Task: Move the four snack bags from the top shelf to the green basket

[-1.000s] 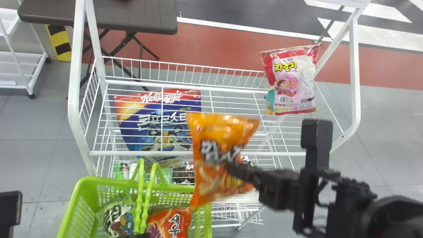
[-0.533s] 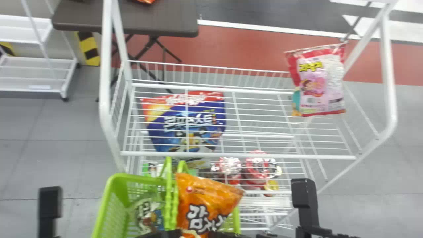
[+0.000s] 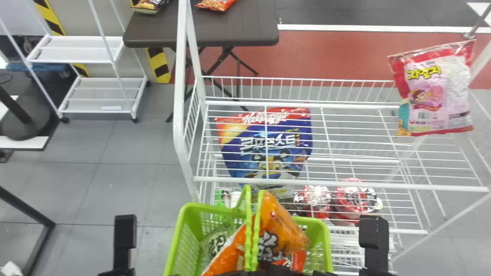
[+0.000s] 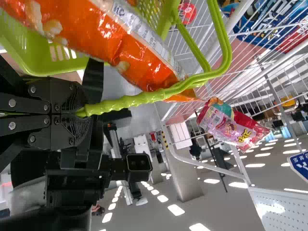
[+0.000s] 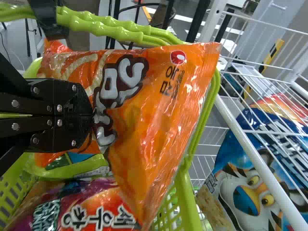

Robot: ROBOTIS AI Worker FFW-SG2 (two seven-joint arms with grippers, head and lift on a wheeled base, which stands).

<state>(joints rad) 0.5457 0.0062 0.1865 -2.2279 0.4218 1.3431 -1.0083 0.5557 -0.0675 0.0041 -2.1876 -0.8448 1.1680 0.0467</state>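
"See that pink-and-red bag [image 3: 433, 92]?"

"Yeah, leaning near the top shelf's [image 3: 345, 185] right end. The puffy orange bag [image 3: 285, 228] is pinched, tilted over the red-orange bag [image 5: 96, 211]."

"And that's in the green basket [image 3: 191, 208], with the pale bag [image 3: 216, 243]."

Grey tiled floor [image 3: 126, 153], red floor strip [image 3: 330, 57], dark folding table [image 3: 238, 30]

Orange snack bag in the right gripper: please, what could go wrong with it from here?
The orange snack bag is right against the basket's raised handles, so it might catch on them when released.

It is above a red-orange bag in the green basket, so it may end up sticking out over the rim.

The left gripper pinches a handle, so a push from the bag could perhaps tip the basket.
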